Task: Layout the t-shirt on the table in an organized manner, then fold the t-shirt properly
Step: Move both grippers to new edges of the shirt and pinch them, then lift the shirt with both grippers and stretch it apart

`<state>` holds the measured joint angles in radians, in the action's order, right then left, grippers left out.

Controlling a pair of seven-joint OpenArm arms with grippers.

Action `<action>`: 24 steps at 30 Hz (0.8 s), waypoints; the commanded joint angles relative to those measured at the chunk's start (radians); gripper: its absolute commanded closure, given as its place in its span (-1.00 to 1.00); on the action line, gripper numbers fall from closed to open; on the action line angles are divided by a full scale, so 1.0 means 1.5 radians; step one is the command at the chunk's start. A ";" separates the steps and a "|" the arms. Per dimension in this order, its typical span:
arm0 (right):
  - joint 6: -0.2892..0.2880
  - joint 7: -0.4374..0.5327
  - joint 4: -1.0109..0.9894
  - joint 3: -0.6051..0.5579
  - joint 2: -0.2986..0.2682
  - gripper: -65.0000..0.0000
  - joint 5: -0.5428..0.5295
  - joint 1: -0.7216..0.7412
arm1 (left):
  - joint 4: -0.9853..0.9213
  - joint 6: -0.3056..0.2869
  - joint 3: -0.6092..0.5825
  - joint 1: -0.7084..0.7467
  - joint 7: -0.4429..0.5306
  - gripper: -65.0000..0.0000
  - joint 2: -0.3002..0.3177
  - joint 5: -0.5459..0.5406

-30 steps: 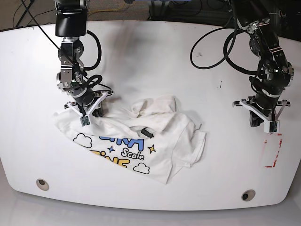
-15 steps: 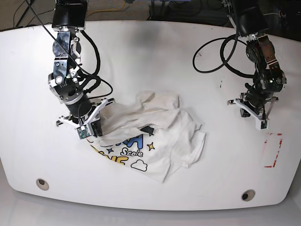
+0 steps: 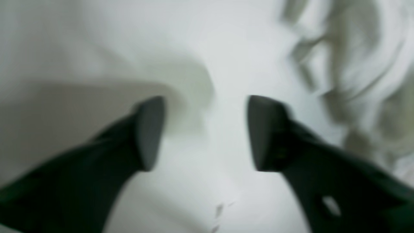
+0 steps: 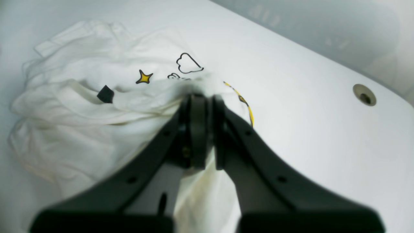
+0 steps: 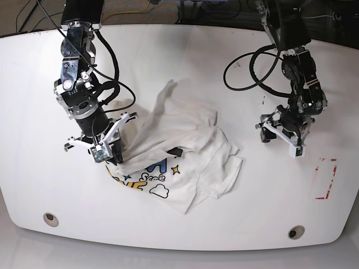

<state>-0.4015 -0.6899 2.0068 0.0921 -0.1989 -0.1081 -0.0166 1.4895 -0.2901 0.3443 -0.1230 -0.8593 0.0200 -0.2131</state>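
The white t-shirt (image 5: 190, 140) lies crumpled mid-table, with part of its blue and yellow print and a cloud showing at the front. My right gripper (image 5: 109, 157) is shut on a bunched edge of the t-shirt (image 4: 97, 123) at its left side, and the fabric rises up to the closed fingertips of my right gripper (image 4: 202, 100). My left gripper (image 5: 279, 136) hovers over bare table (image 5: 179, 56) to the right of the cloth. In the blurred left wrist view my left gripper (image 3: 207, 129) is open with nothing between its fingers, and the t-shirt (image 3: 355, 64) shows ahead at the upper right.
Two grommet holes (image 5: 50, 218) (image 5: 295, 232) sit near the front edge; one grommet hole (image 4: 364, 94) also shows in the right wrist view. A red dashed mark (image 5: 323, 179) lies at the right. Black cables (image 5: 247, 61) loop over the table beside the left arm.
The right gripper pulled its held edge up and toward the front, bunching the shirt rightward. The left arm swung toward the shirt and its jaws opened.
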 commanded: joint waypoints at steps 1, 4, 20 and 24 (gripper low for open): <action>0.001 0.022 0.012 0.003 -0.005 1.00 -0.007 0.013 | 0.009 -0.001 -0.004 -0.025 0.028 -0.60 -0.009 -0.007; 0.001 0.022 0.012 0.003 -0.005 1.00 -0.007 0.011 | 0.002 -0.001 -0.010 -0.039 0.042 -0.59 -0.021 -0.006; 0.000 0.025 0.013 0.001 0.008 1.00 -0.007 -0.003 | -0.257 0.000 -0.016 -0.162 0.164 -0.24 -0.050 -0.003; -0.001 0.025 0.013 0.001 0.009 1.00 -0.007 -0.003 | -0.330 0.000 -0.016 -0.197 0.195 -0.23 -0.050 -0.004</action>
<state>-0.4046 -0.6853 2.0068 0.0902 -0.1780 -0.1104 -0.0372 1.0195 -0.2867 0.3225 -0.3668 -0.5999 -0.0563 -0.2039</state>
